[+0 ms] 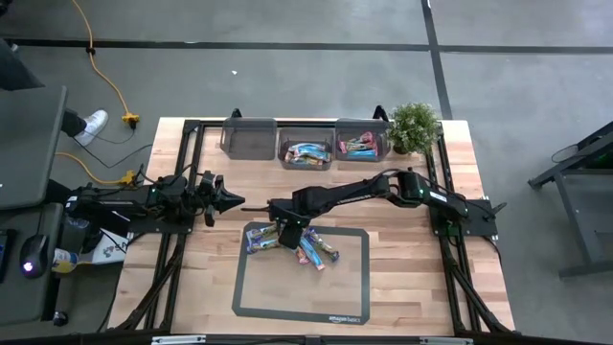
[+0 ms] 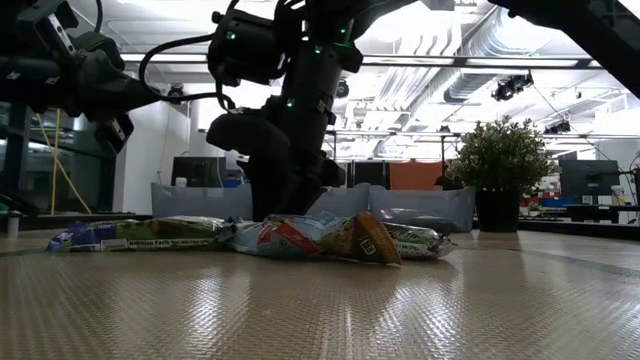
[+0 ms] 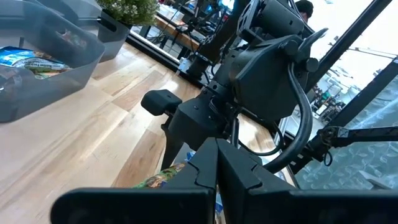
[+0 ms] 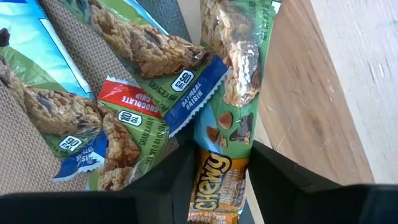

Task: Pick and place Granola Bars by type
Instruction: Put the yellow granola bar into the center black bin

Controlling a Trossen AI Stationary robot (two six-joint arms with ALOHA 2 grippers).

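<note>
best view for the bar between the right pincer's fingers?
Right wrist view: the orange-labelled bar fills the gap of the right pincer, label readable. The high view shows only the pile under the arm. The low view shows the pile side-on. The left wrist view shows only a wrapper edge.

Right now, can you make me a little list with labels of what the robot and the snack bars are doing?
Right gripper: down on the pile, fingers either side of an orange-labelled chewy granola bar, not yet clamped
Left gripper: shut, waiting over the left side of the table
Pile: shiny-wrapped bars on the grey mat
Clear grey bins: two hold bars, the third looks empty
Potted plant: at the far right corner
</note>
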